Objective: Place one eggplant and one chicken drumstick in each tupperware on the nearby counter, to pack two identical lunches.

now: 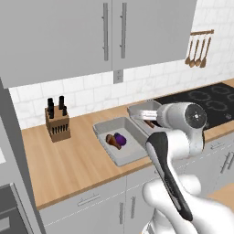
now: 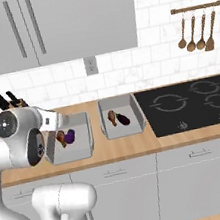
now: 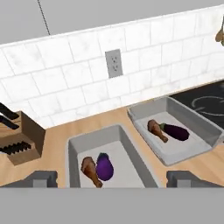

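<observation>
Two light-grey tupperware sit side by side on the wooden counter. The left tupperware holds a purple eggplant with a brown chicken drumstick touching its left side. In the right tupperware lie a longer eggplant and a drumstick. My gripper hangs open and empty above the near end of the left tupperware, its fingertips spread wide. From the right base view, the same pairs show as eggplant with drumstick, and eggplant with drumstick.
A wooden knife block stands at the back left of the counter. The black cooktop lies just right of the right tupperware. Wooden utensils hang on the tiled wall, and grey upper cabinets overhang the counter.
</observation>
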